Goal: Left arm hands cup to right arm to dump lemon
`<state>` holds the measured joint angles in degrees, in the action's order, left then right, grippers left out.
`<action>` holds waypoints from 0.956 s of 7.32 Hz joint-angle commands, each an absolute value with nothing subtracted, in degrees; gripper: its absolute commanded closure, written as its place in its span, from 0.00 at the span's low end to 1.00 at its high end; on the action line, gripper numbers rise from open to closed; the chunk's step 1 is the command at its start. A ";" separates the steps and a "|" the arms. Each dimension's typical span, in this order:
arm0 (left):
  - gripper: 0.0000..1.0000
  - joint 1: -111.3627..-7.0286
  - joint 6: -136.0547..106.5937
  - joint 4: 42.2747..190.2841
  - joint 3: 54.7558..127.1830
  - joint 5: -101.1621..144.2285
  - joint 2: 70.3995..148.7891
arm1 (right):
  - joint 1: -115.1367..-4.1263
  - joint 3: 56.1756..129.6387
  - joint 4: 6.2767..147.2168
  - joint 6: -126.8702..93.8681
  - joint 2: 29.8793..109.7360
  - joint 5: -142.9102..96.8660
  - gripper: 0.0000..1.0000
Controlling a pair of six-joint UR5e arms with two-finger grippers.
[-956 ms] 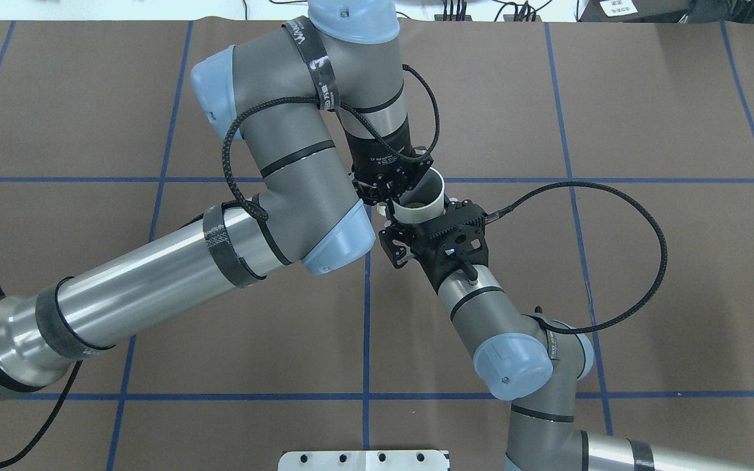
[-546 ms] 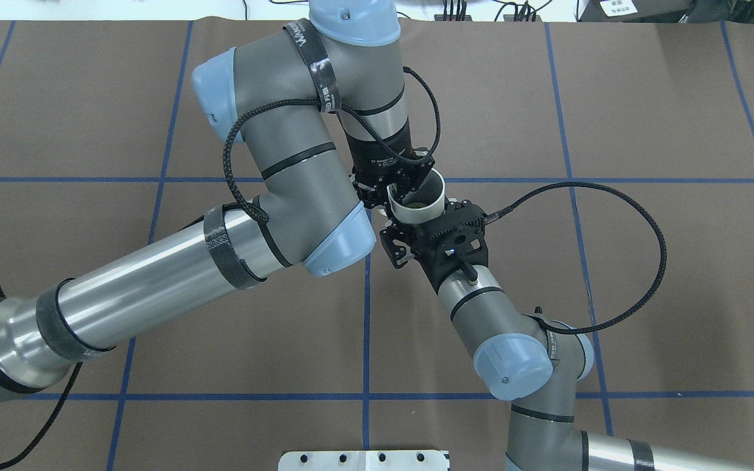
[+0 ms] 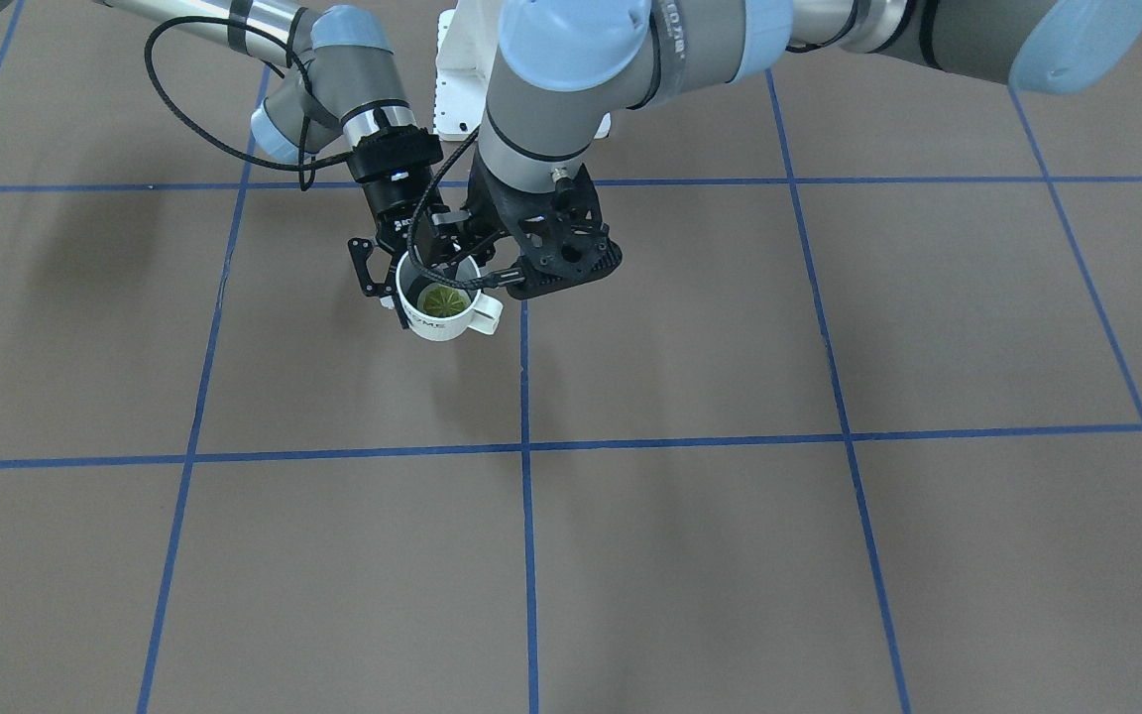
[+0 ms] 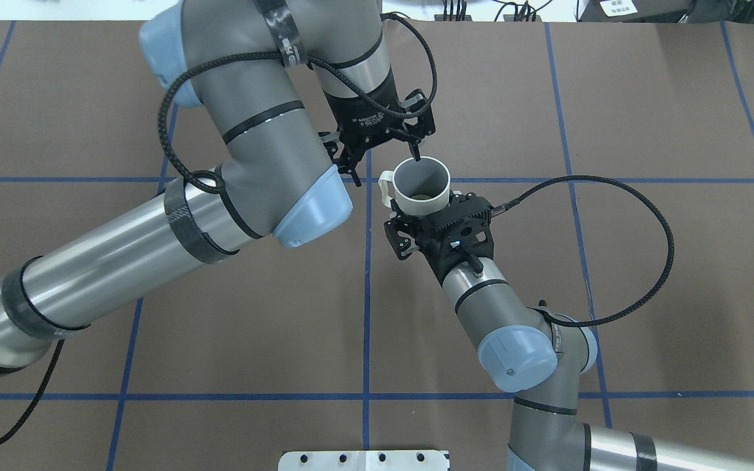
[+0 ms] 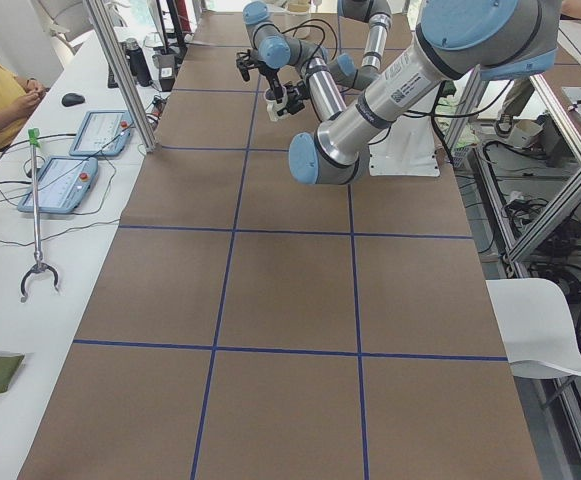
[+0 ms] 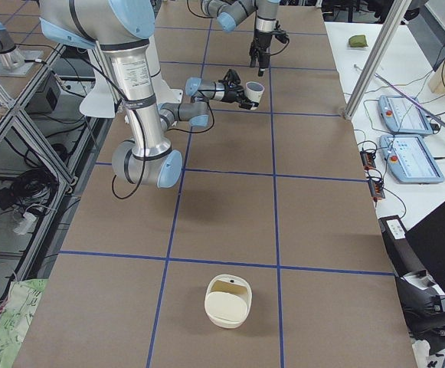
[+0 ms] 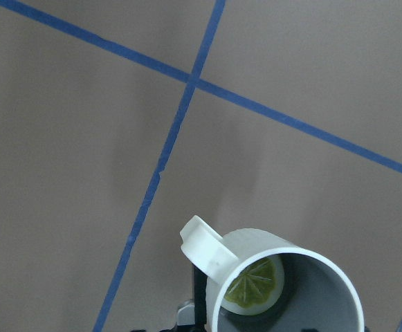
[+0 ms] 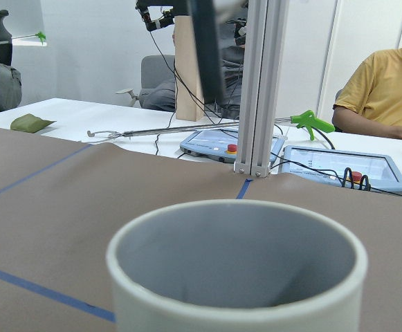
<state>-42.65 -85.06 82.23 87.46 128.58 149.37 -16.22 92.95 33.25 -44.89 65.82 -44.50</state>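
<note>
The off-white cup (image 4: pixel 421 190) is held upright above the table, handle to the left in the overhead view. The yellow-green lemon (image 4: pixel 421 196) lies in its bottom. My right gripper (image 4: pixel 425 212) is shut on the cup's near side below the rim. My left gripper (image 4: pixel 382 159) is open and empty, just beyond the cup and apart from it. The front view shows the cup (image 3: pixel 442 305) and the lemon (image 3: pixel 444 298). The left wrist view looks down into the cup (image 7: pixel 304 277) at the lemon (image 7: pixel 254 282). The right wrist view shows the rim (image 8: pixel 235 214) and inner wall, not the lemon.
A white lidded container (image 6: pixel 228 300) sits on the table near its end on my right. A metal base plate (image 4: pixel 364 460) is at the table's near edge. Tablets (image 6: pixel 411 159) and a person (image 8: pixel 384 90) are at the side table beyond.
My left gripper has let go of the cup's rim, opened, and pulled back toward the far side. The cup stays in my right gripper, its handle now uncovered.
</note>
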 commanded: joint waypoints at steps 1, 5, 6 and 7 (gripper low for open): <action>0.00 -44.21 -84.81 82.88 87.89 128.58 147.58 | -18.45 93.08 24.40 -45.09 71.51 -44.56 0.64; 0.00 -43.95 -84.20 82.97 87.72 126.83 145.90 | -24.51 93.95 10.08 -49.10 88.09 -44.82 0.74; 0.00 -43.86 -84.20 82.97 87.71 126.83 145.90 | -25.48 93.69 4.71 -53.13 93.64 -45.09 0.81; 0.00 -43.86 -84.20 82.97 87.71 126.48 145.90 | -25.58 93.60 1.44 -53.61 97.52 -45.00 0.86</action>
<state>-43.91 -84.24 82.98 87.74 126.80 145.95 -24.93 93.69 6.54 -51.43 91.71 -44.97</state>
